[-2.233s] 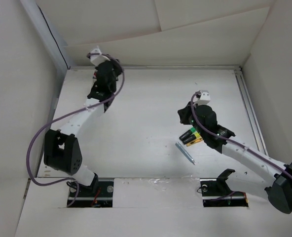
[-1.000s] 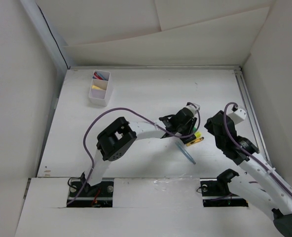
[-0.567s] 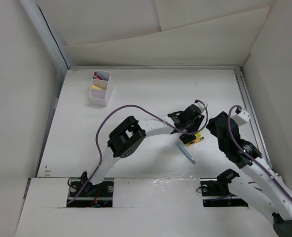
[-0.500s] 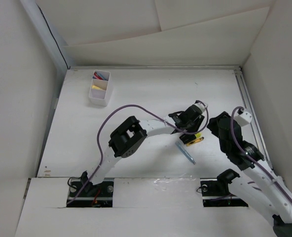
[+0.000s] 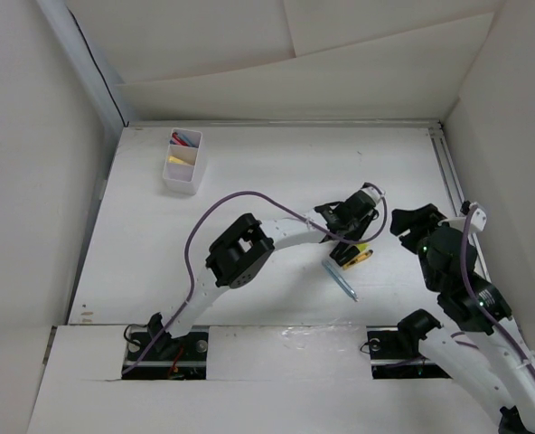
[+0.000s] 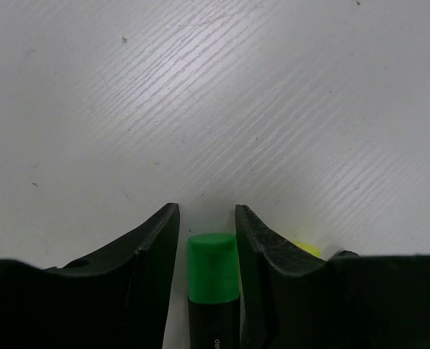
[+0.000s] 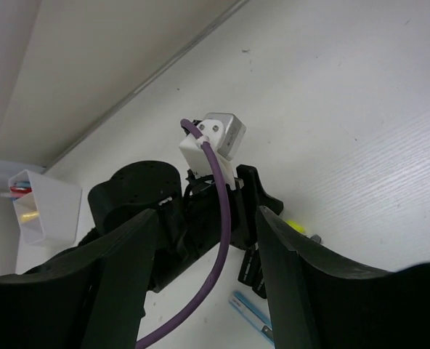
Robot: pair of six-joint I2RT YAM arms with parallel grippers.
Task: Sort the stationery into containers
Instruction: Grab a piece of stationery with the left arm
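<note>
A black marker with a green cap lies on the table between the fingers of my left gripper. The jaws stand narrowly apart, and a sliver of table shows beside the cap. A yellow marker tip peeks out by the right finger. From above, the left gripper covers the black markers, with the yellow marker and a light blue pen beside them. My right gripper hangs open and empty to their right. The white container at the back left holds red and yellow pieces.
Cardboard walls close in the table on the left, back and right. A metal rail runs along the right edge. The left arm's purple cable arcs across the right wrist view, between the right gripper fingers. The white container shows far left there.
The left arm left the container and reached right over the markers, settling its jaws around the green-capped one. The right arm drew back to the right and its jaws opened wider.
</note>
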